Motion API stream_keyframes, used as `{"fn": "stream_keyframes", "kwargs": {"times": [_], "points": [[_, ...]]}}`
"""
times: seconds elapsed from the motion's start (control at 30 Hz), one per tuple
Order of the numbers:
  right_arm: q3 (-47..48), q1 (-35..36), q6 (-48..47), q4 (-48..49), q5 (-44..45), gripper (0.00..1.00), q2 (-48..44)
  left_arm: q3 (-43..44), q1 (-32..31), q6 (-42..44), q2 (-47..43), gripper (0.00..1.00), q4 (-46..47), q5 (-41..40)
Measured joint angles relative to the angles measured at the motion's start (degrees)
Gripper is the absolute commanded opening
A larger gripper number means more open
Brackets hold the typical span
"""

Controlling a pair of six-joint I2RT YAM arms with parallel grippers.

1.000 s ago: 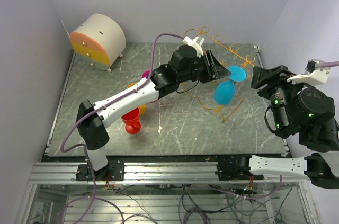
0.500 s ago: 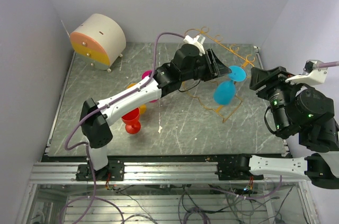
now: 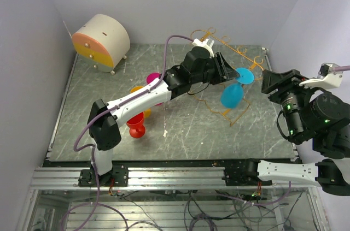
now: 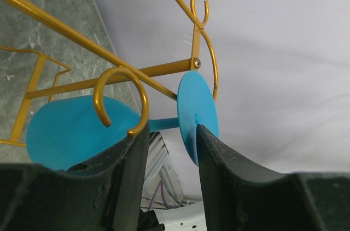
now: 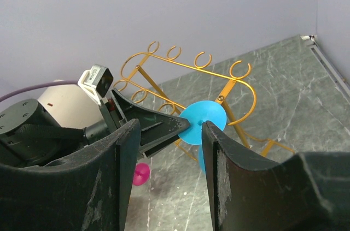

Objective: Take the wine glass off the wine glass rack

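Left wrist: gripper (image 4: pixel 169 130) at wine glass (image 4: pixel 61 131) base

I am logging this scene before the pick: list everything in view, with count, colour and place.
wine glass rack: one, gold wire, far side of the table
wine glass: one, blue, hanging on the rack
drawer box: one, cream and orange, far left corner
red glass: one, red, left of centre
orange glass: one, orange, partly under the left arm
magenta glass: one, magenta, partly under the left arm
table: one, grey-green marbled
left pincer: one, black, open either side of the rim of the blue glass's base
right pincer: one, black, open, empty, facing the rack
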Motion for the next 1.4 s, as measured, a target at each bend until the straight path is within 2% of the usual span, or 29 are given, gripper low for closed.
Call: {"fn": "stream_keyframes", "kwargs": {"times": [0.33,0.57,0.73,1.07,1.4], "points": [[-1.0,0.0,-0.3,0.3,-0.4,0.48,-0.1,1.6,0.0,-0.2,0.6,0.37,0.0,0.0],[-1.4,0.0,-0.7,0.9,-0.7,0.47,-0.2,1.7,0.0,-0.9,1.2,0.17,1.0,-0.2],[-1.8,0.0,-0.7,0.9,-1.3,0.47,-0.4,2.0,-0.1,-1.2,1.2,0.07,2.8,-0.3],[-2.2,0.0,-0.8,1.4,-1.5,0.47,-0.5,1.4,-0.1,-2.1,0.8,0.07,3.5,-0.4],[-2.4,0.0,-1.1,2.6,-1.5,0.46,-0.5,-4.4,-0.1,-6.2,-3.3,0.07,4.9,-0.4]]}}
